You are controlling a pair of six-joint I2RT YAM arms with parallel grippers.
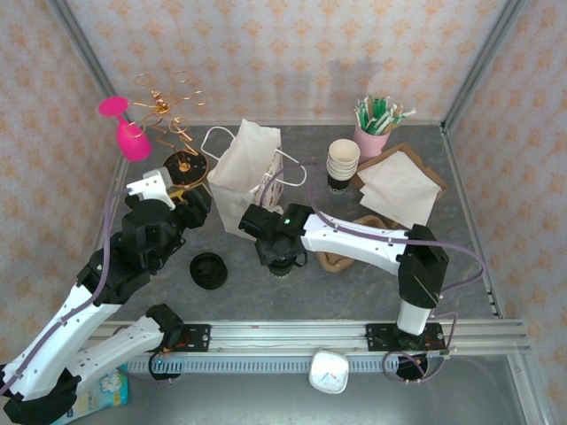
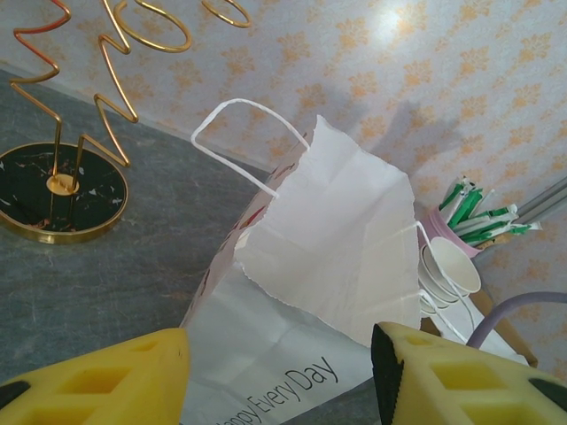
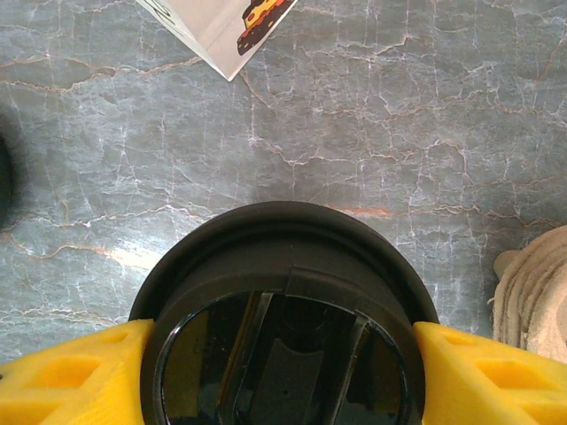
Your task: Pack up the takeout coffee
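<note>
Takeout coffee cropped below, body hidden, right jaws around it

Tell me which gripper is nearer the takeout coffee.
Right. The right gripper is around the takeout coffee; the left gripper is off to its left, facing the white bag.

High rear overview of table; left wrist close toward bag, right wrist straight down.
</note>
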